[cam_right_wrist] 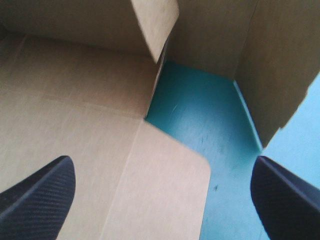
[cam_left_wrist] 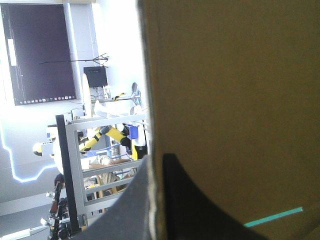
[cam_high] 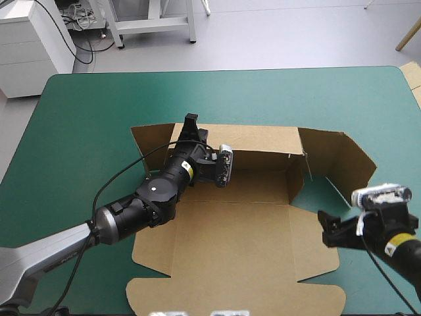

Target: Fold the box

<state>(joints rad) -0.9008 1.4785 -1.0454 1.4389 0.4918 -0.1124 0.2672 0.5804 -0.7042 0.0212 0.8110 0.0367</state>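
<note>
Lying near the middle of the teal-green cover (cam_high: 85, 118), the box (cam_high: 243, 230) is a cut sheet of plain brown board. We find it matte, creased along straight fold lines, with rounded corners on its near flaps. We see its broad base flat on the cover and its long far wall raised upright. An angled flap stands at the far right corner, with a wedge of cover showing inside it. The left gripper (cam_high: 191, 122) sits at the top edge of that far wall, toward its left end. In the left wrist view its black fingers (cam_left_wrist: 175, 200) are all but closed, the thin board edge pinched between them. The right gripper (cam_right_wrist: 162, 165) hovers over the box's right side. Its curved fingers, finely woven in texture, are spread wide apart.
</note>
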